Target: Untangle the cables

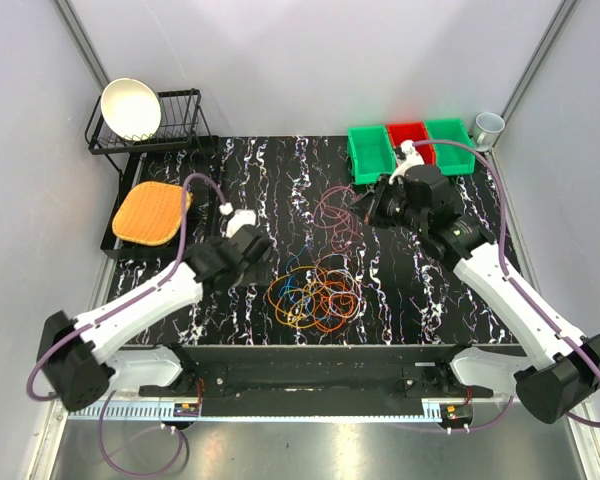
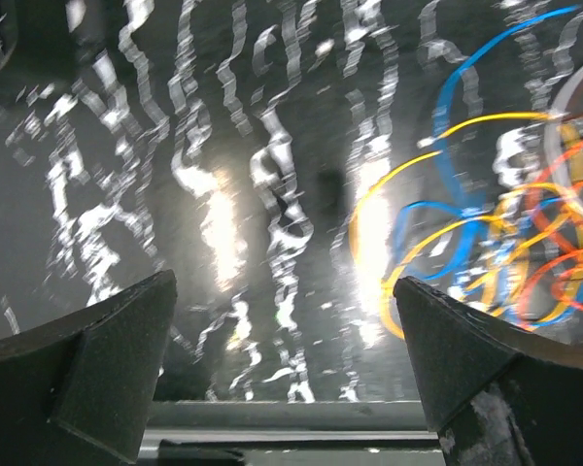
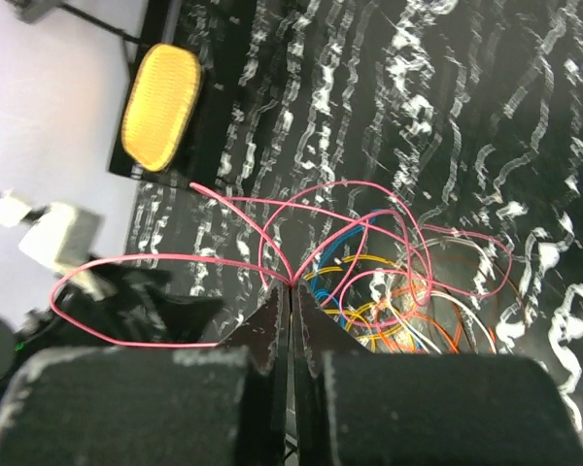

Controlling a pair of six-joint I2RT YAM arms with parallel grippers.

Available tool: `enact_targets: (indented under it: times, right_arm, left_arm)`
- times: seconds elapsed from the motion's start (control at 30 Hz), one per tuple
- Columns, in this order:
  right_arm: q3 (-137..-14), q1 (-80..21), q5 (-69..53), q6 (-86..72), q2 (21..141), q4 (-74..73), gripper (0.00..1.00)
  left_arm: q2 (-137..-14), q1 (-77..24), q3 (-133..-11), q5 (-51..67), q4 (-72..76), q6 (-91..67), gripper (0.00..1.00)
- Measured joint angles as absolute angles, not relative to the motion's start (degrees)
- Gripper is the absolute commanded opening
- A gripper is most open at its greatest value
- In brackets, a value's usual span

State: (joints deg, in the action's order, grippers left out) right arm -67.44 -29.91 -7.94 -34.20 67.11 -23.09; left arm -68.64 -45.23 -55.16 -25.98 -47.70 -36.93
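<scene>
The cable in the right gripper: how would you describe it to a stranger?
On the black marbled table, look beyond the colourful cable pile, toward the green bins. There the right gripper pinches a thin pink cable. Unlike the orange, yellow and blue loops, it alone is held.

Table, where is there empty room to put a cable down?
Bare mat lies at the far middle, between the dish rack and the green bin, and between the cable pile and the right arm. It is crowded around the pile, by the left gripper and the held pink cable.
</scene>
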Motion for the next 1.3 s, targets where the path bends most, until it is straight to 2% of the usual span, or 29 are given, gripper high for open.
enact_targets:
  times: [0.13,0.33,0.77,0.97,1.3]
  right_arm:
    - [-65.54,-29.91,-5.02,-35.46,65.36,-25.5,0.0]
    - [-65.91,-29.95,-0.73,-36.53,64.36,-26.72,0.0]
    - [-82.56,-29.47,13.04,-31.68,77.1,-26.28,0.0]
    - [-93.84,-23.97,11.88,-29.8,86.8,-25.52,0.0]
    - [-109.51,-12.99,2.37,-29.36,102.63,-24.18,0.0]
  left_arm:
    - [-63.42,-45.21,-50.15,-28.29,-48.9,-38.26,0.99]
    - [-60.8,-45.23,-49.36,-30.81,-49.67,-38.3,0.98]
    - [-61.39,-45.21,-55.83,-32.14,-55.48,-32.99,0.96]
    - [-55.55,-45.23,-55.79,-32.71,-56.86,-31.29,0.99]
    - [-48.69,-45.23,-55.09,-32.75,-55.27,-30.09,0.99]
